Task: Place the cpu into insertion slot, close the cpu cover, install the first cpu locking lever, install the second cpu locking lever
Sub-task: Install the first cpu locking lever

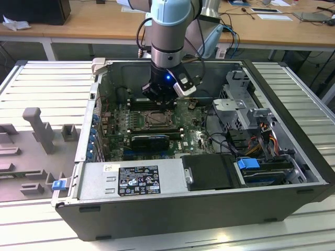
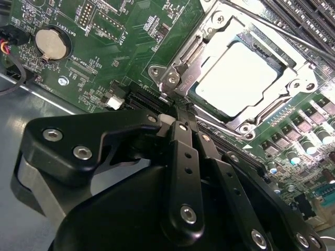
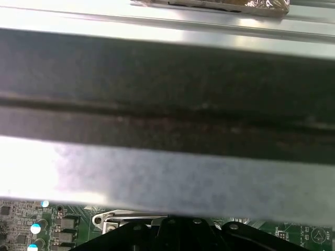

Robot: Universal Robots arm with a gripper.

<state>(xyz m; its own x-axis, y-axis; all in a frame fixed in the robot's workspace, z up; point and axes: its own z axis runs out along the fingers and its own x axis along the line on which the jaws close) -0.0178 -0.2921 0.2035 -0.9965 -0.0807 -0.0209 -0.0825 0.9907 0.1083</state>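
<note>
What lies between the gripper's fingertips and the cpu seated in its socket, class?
In the second wrist view, the corner of the cpu cover, with its silvery hinge and screw, lies between the gripper and the cpu.

The arm (image 1: 168,31) stands vertical, wrist pointing straight down. The gripper (image 2: 178,121) hangs low at its end, its black fingers (image 2: 183,157) drawn together, tips meeting with no gap visible between them.

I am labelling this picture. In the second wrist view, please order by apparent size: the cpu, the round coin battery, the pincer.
1. pincer, largest, though closeness to the camera inflates it
2. cpu
3. coin battery, smallest
</note>
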